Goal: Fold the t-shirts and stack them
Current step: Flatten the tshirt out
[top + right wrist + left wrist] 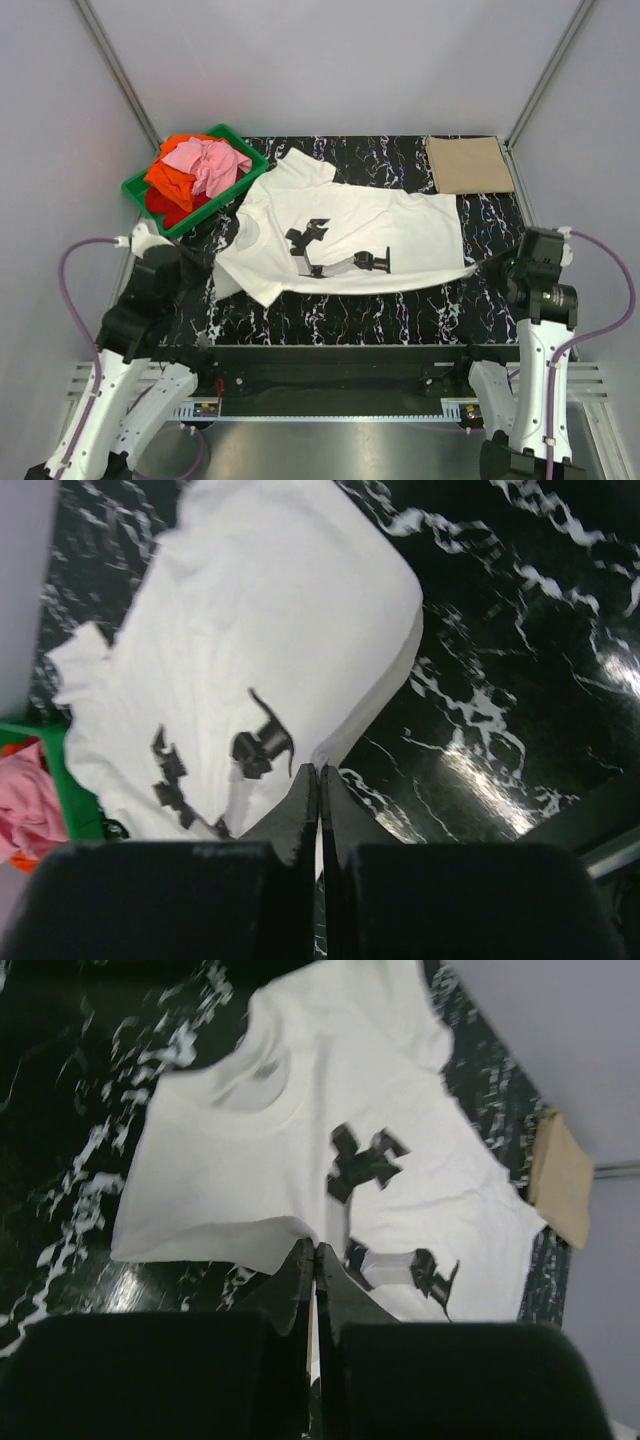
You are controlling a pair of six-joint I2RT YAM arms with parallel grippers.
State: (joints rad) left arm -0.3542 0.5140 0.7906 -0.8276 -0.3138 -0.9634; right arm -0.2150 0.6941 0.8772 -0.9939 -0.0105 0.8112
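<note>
The white t-shirt (350, 230) with black printed marks lies spread on the black marble table, its near edge pulled taut between my two grippers. My left gripper (207, 266) is shut on its near left edge, seen in the left wrist view (315, 1250) with cloth (300, 1120) pinched between the tips. My right gripper (486, 263) is shut on its near right corner, seen in the right wrist view (318, 768) against the shirt (270, 620). A folded tan t-shirt (468, 165) lies at the back right and also shows in the left wrist view (558, 1175).
A green crate (136, 190) at the back left holds crumpled pink (205, 165), orange (168, 178) and red t-shirts. The crate's wall (70, 780) and pink cloth (25, 810) show in the right wrist view. Grey walls enclose the table (400, 310).
</note>
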